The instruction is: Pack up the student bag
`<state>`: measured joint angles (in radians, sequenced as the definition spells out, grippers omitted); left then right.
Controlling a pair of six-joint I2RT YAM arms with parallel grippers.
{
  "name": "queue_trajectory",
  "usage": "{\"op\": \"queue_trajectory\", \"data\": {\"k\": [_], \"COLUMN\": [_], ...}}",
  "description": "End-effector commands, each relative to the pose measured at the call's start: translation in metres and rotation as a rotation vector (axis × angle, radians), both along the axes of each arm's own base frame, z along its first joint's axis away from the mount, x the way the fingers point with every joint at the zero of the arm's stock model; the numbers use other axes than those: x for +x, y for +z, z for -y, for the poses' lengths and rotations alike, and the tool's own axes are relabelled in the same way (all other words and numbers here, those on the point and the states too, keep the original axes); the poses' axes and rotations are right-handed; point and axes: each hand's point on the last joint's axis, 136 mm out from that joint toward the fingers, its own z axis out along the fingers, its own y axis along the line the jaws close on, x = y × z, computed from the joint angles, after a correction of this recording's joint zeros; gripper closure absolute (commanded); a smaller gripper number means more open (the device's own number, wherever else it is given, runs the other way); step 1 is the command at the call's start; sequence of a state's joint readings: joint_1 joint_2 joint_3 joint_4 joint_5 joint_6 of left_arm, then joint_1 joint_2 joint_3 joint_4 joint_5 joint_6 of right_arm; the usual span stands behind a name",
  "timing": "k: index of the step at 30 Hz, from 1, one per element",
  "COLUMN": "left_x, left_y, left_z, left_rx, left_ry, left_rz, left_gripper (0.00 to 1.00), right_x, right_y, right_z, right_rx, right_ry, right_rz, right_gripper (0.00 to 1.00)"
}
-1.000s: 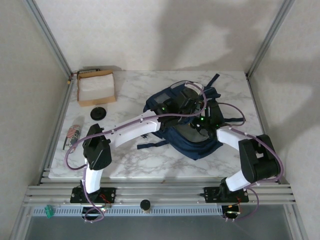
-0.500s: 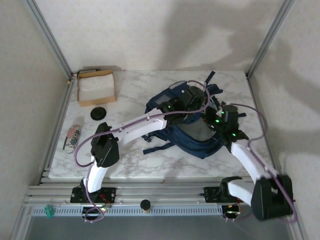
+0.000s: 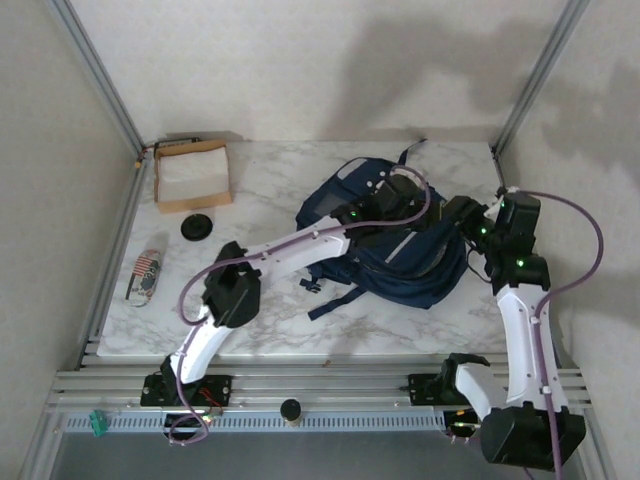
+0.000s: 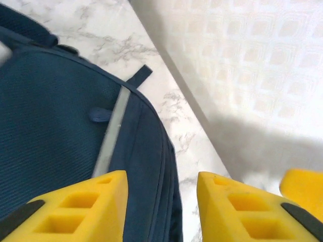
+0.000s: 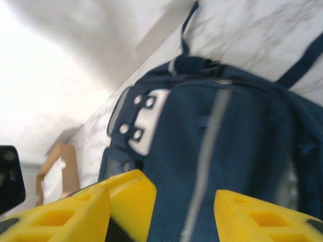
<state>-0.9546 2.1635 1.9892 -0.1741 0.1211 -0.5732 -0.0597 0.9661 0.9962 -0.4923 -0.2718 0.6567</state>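
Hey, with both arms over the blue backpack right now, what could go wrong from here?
The open left hand and open right hand crowd together over the navy blue fabric backpack, so they might knock each other. The left arm's purple cable loops over the bag and could snag. A loose dark strap trails on the marble table and may catch if the bag shifts.

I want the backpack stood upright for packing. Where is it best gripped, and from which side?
Probably the thin dark strap at the top end of the backpack, approached from above on the back-wall side: the bag lies flat, and that strap sticks out free over the table, narrow enough to pinch.
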Motion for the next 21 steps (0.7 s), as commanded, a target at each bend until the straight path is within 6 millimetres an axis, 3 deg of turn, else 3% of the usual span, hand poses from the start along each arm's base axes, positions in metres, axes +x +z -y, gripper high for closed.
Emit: {"op": "queue_trajectory", "data": {"k": [1, 3, 6, 9, 13, 18, 21], "left_x": [-0.005, 0.003, 0.010, 0.009, 0.003, -0.002, -0.002], "left_y": [0.089, 0.085, 0.062, 0.037, 0.008, -0.023, -0.034], "left_z": [-0.058, -0.106, -0.172, -0.218, -0.240, -0.245, -0.243], "left_rx": [-0.150, -0.132, -0.094, -0.085, -0.097, -0.075, -0.070], "left_ry": [0.023, 0.128, 0.251, 0.340, 0.365, 0.369, 0.363], "left_rz": [0.098, 0.102, 0.076, 0.049, 0.004, -0.033, -0.054], "left_gripper": [0.56, 0.53, 0.51, 0.49, 0.47, 0.46, 0.46], "right_x": [-0.012, -0.019, -0.036, -0.055, -0.070, -0.057, -0.044], "right_y": [-0.017, -0.029, -0.065, -0.098, -0.141, -0.170, -0.189], "right_z": [-0.030, -0.057, -0.098, -0.144, -0.193, -0.202, -0.190], "right_rx": [-0.085, -0.136, -0.202, -0.255, -0.300, -0.304, -0.335], "right_ry": [0.109, 0.169, 0.238, 0.301, 0.385, 0.341, 0.289], "right_rz": [-0.111, -0.170, -0.283, -0.334, -0.407, -0.405, -0.416], "right_gripper": [0.42, 0.43, 0.44, 0.44, 0.44, 0.44, 0.44]}}
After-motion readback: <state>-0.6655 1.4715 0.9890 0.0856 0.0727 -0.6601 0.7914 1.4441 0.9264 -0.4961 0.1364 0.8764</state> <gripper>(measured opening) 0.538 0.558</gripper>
